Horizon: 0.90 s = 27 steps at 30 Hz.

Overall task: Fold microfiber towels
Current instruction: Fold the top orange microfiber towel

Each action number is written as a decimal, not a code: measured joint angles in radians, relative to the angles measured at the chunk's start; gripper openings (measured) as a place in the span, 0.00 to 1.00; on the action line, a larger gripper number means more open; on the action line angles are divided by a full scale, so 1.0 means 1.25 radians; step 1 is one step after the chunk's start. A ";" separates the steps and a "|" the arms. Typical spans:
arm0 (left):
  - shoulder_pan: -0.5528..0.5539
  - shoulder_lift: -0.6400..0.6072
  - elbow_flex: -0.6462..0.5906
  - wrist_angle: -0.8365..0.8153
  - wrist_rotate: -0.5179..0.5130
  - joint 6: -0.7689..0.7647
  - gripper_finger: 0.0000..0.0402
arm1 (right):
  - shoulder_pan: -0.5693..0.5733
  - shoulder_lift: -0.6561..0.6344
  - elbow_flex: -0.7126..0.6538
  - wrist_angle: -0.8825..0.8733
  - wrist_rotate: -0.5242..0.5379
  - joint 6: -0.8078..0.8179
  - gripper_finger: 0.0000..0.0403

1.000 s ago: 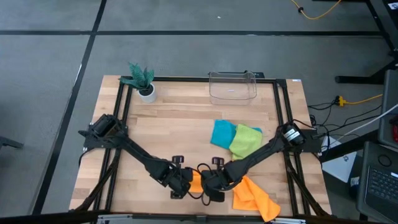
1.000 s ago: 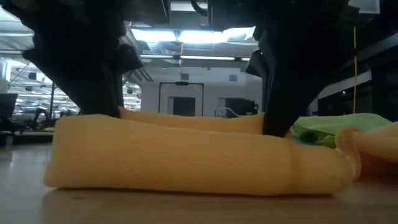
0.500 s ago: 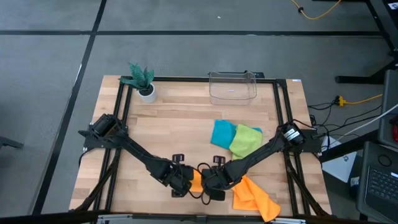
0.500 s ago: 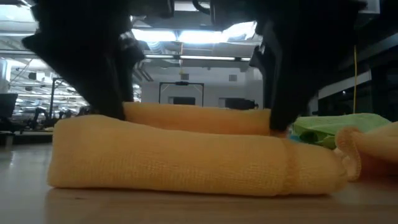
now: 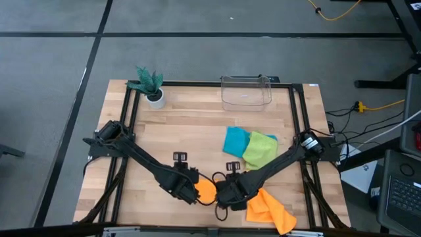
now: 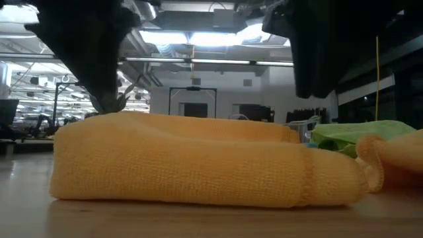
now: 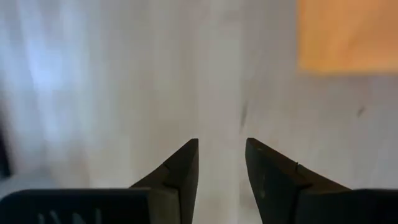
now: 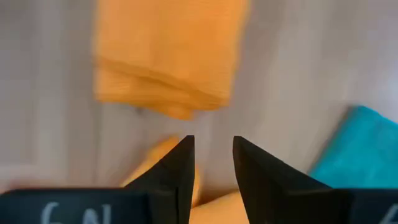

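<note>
A folded orange towel (image 5: 208,189) lies flat on the table near its front edge, and shows as a thick roll (image 6: 198,165) in the low view. My left gripper (image 7: 221,143) hovers open just to its left, over bare wood. My right gripper (image 8: 212,138) hovers open just to its right, with the folded towel (image 8: 168,56) ahead of its fingers. A second orange towel (image 5: 270,207) lies crumpled at the front right. A teal towel (image 5: 235,141) and a lime green towel (image 5: 260,149) lie overlapping right of centre.
A clear plastic bin (image 5: 247,92) stands at the far edge, right of centre. A small plant in a white pot (image 5: 152,85) stands at the far left. Bare wood lies open on the table's left half and centre.
Both grippers have let go of the folded orange towel and gone up, clear of its top. The towel stays folded on the table where it was, its upper layer sprung up a little.
</note>
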 joint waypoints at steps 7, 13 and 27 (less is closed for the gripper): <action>-0.008 -0.022 0.039 -0.245 -0.027 -0.124 0.29 | 0.000 0.001 -0.029 0.304 0.026 -0.022 0.28; -0.029 -0.139 0.008 -0.236 -0.089 -0.157 0.28 | -0.005 0.014 -0.159 0.650 0.039 -0.080 0.28; -0.013 -0.434 -0.279 0.160 -0.348 -0.208 0.28 | -0.030 0.060 -0.547 1.364 0.174 -0.042 0.28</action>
